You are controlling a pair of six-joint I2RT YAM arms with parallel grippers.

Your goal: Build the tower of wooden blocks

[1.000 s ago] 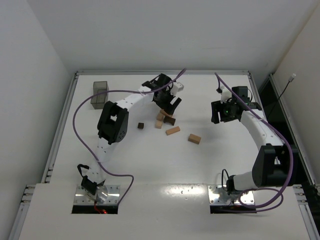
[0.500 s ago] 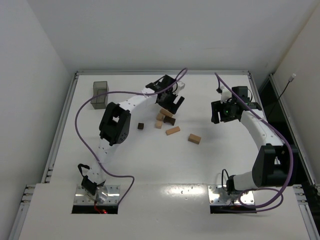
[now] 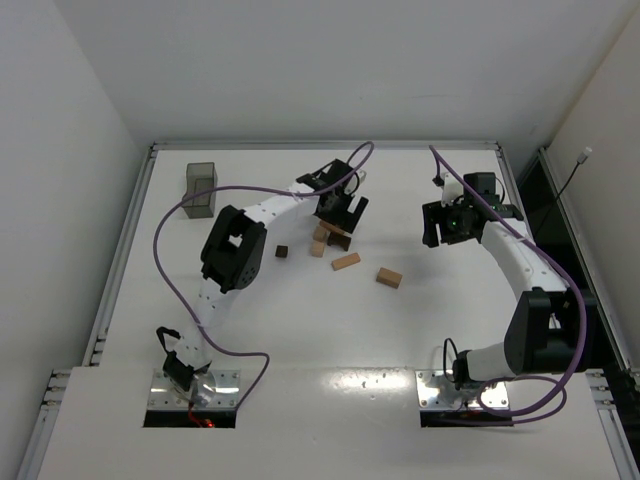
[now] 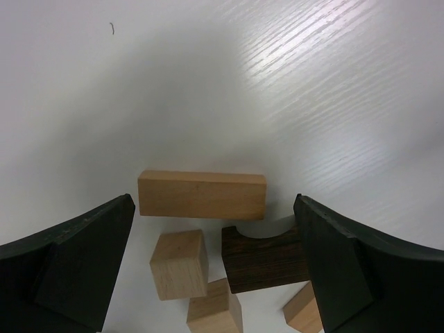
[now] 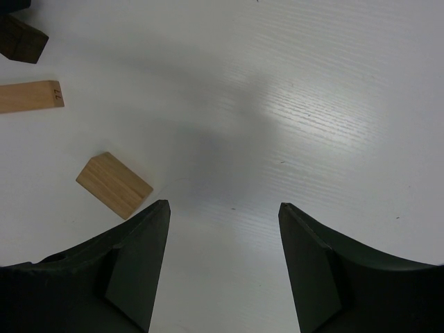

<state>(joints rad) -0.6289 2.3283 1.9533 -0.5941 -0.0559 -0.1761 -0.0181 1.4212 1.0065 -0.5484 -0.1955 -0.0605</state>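
I am looking down on a white table (image 3: 250, 330) with a faint wood grain and a soft glare. A metal rim frames it and plain white walls close it in.

The wood blocks (image 3: 325, 240) are small, square-edged pieces, mostly pale tan with a visible grain. A cluster of them lies mid-table, directly under the left gripper (image 3: 343, 214). Its black fingers stand wide apart on either side of the cluster and hold nothing.

Through the left wrist camera, a long tan block (image 4: 201, 195) lies crosswise. A tan cube (image 4: 180, 263) and a dark brown notched piece (image 4: 263, 258) sit just beside it.

A dark cube (image 3: 283, 251) rests left of the cluster. A flat tan block (image 3: 346, 261) and an angled tan block (image 3: 389, 277) lie to its right.

The right gripper (image 3: 445, 225) hangs well to the right, spread and empty. A grey translucent box (image 3: 201, 188) stands near the far left corner.
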